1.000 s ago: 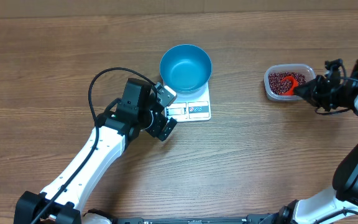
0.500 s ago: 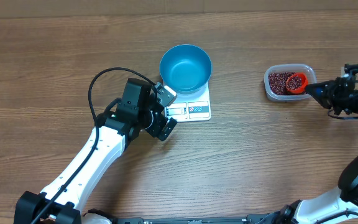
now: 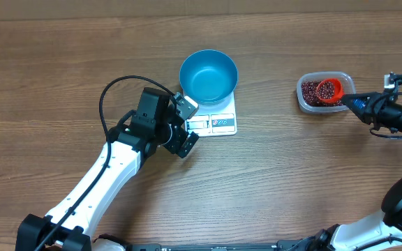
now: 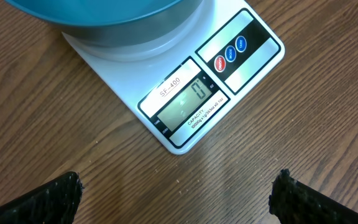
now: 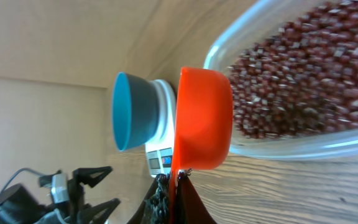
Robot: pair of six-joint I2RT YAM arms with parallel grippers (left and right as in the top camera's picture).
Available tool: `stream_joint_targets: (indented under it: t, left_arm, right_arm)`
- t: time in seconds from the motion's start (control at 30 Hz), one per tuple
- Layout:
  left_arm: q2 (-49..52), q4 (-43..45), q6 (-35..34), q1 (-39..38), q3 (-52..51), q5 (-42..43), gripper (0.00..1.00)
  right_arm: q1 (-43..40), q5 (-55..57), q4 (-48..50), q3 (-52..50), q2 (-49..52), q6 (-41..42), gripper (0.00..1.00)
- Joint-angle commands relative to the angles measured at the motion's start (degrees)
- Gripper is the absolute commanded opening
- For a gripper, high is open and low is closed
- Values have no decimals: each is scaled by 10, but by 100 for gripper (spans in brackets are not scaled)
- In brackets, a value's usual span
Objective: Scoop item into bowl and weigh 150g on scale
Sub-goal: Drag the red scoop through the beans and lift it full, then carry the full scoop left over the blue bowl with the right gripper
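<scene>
The blue bowl (image 3: 209, 75) stands on the white scale (image 3: 223, 124), whose display (image 4: 188, 102) reads 0. My left gripper (image 3: 189, 126) is open at the scale's front left corner with bare wood between its fingertips (image 4: 61, 194). To the right, a clear tub (image 3: 304, 100) holds the dark red-brown beans (image 3: 313, 90). My right gripper (image 3: 363, 107) is shut on the handle of an orange scoop (image 3: 330, 90). The scoop hovers over the tub's middle with beans in its cup. From the right wrist the scoop (image 5: 201, 118) shows side-on beside the beans (image 5: 303, 81).
The bowl (image 5: 132, 112) and scale (image 5: 160, 155) sit far beyond the scoop in the right wrist view, with my left arm (image 5: 73, 186) beside them. A black cable (image 3: 110, 94) loops over the left arm. Bare wooden tabletop (image 3: 278, 174) lies between scale and tub.
The right arm drew back to the right and the scoop rose out of the beans in the tub, coming level. The left arm has not moved.
</scene>
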Motion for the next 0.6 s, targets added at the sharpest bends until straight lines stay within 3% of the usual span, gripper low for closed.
stream_joint_targets:
  t: [0.0, 0.4, 0.57]
  left_arm:
    - [5, 2, -3, 0, -6, 6, 100]
    - [5, 2, -3, 0, -6, 7, 100]
    - [5, 2, -3, 0, -6, 6, 99]
  right_arm:
    - [-1, -55, -4, 8, 4, -22, 4]
    - [68, -95, -18, 9, 4, -21, 4]
    - [118, -103, 13, 9, 4, 25, 4]
